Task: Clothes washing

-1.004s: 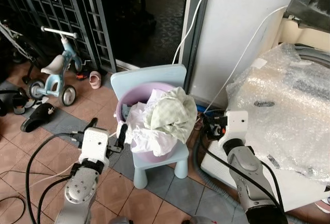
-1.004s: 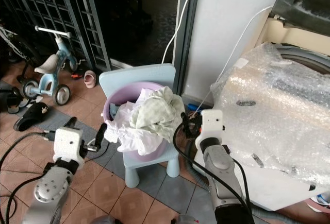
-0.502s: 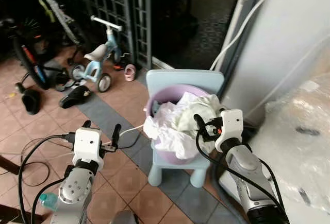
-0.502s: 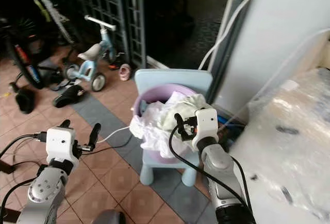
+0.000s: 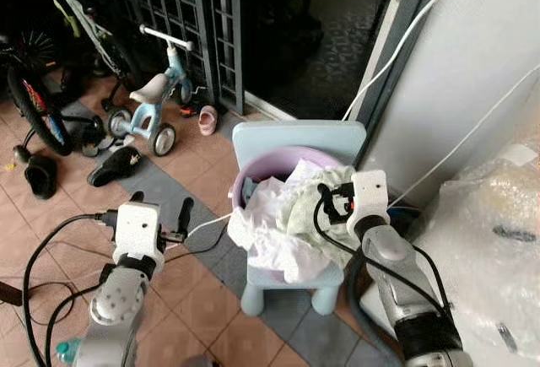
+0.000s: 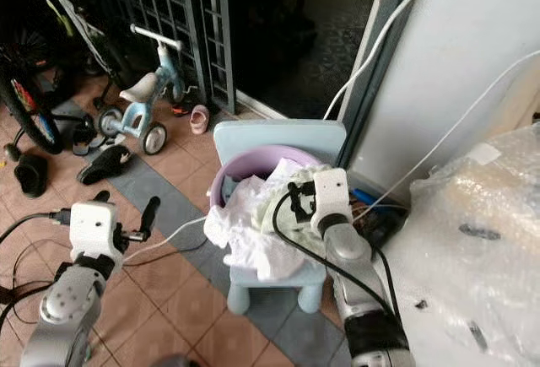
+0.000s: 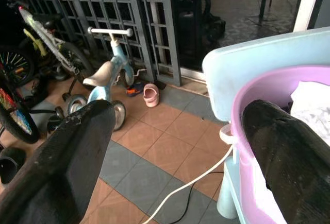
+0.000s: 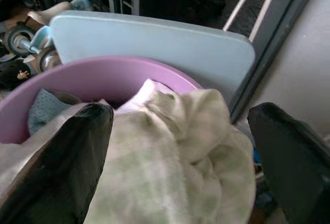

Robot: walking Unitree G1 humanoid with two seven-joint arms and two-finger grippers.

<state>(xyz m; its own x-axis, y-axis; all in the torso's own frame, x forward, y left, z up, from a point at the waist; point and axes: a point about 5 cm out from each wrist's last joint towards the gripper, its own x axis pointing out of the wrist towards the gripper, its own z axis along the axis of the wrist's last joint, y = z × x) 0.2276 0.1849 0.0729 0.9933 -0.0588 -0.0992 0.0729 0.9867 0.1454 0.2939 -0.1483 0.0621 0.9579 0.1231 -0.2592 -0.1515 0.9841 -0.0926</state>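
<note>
**Clothes heaped in the basin on the chair**

Clothes (image 5: 283, 215) fill your purple basin (image 5: 253, 169), which sits on the seat of the light blue chair (image 5: 295, 135) and spills over its front edge. Your right gripper (image 8: 178, 147) hovers just above the pale green garment (image 8: 180, 131), fingers spread wide. Your left gripper (image 7: 175, 147) is near the basin's outer rim, also spread wide, holding nothing. A small tricycle (image 5: 152, 101) stands by the gate.
</note>
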